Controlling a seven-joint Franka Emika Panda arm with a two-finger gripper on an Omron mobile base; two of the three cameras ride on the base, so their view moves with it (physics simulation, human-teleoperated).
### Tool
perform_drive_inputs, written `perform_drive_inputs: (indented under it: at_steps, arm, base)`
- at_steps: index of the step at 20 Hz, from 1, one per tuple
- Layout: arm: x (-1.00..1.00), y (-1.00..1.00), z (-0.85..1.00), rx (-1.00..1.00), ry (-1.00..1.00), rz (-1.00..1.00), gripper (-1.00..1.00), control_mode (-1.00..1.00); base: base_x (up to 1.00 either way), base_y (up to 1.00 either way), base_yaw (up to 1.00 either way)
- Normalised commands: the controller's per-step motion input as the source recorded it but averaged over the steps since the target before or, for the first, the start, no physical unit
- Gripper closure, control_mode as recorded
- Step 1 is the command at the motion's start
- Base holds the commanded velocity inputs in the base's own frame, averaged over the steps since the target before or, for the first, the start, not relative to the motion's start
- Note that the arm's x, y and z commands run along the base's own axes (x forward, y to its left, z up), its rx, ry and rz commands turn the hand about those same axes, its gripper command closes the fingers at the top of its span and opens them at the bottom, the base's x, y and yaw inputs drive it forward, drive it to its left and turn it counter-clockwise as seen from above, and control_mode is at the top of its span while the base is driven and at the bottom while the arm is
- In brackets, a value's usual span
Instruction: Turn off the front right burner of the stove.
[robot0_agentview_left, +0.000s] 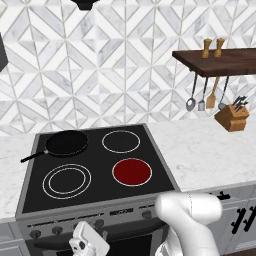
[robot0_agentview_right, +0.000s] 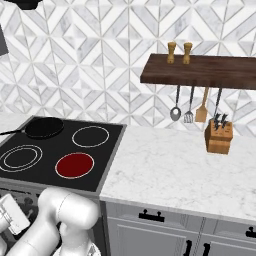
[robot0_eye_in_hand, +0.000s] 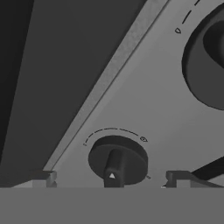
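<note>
The front right burner (robot0_agentview_left: 132, 171) (robot0_agentview_right: 74, 165) glows as a solid red disc on the black glass stove (robot0_agentview_left: 100, 162) (robot0_agentview_right: 107, 150). A row of small dark knobs runs along the grey steel front panel (robot0_agentview_left: 120, 212). My gripper (robot0_agentview_left: 89, 239) (robot0_agentview_right: 11, 212) hangs low in front of that panel, towards its left part. In the hand view my gripper (robot0_eye_in_hand: 111, 180) is open, with its fingertips (robot0_eye_in_hand: 43, 176) wide apart on either side of a round dark knob (robot0_eye_in_hand: 117, 159). The knob's bar carries a small white triangle. The fingers are not touching the knob.
A black frying pan (robot0_agentview_left: 66, 142) (robot0_agentview_right: 44, 127) sits on the back left zone. A second knob (robot0_eye_in_hand: 210, 61) lies at the upper right of the hand view. On the marble counter (robot0_agentview_left: 210, 150) to the right stands a knife block (robot0_agentview_left: 232, 116) under a shelf with hanging utensils.
</note>
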Motion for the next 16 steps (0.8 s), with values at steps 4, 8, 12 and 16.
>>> perform_drive_inputs:
  at_steps: [4, 8, 12, 16]
  arm:
    - [0.0, 0.0, 0.0, 0.0, 0.0, 0.0, 1.0, -1.0]
    - [0.0, 0.0, 0.0, 0.01, 0.01, 0.0, 1.0, -1.0]
    - [0.0, 0.0, 0.05, 0.13, 0.06, 0.0, 1.0, -1.0]
    - [0.0, 0.0, 0.19, 0.27, 0.1, -0.09, 1.0, -1.0]
  base:
    - [0.0, 0.0, 0.0]
    - [0.0, 0.0, 0.0]
    - [0.0, 0.0, 0.0]
    - [0.0, 0.0, 0.0]
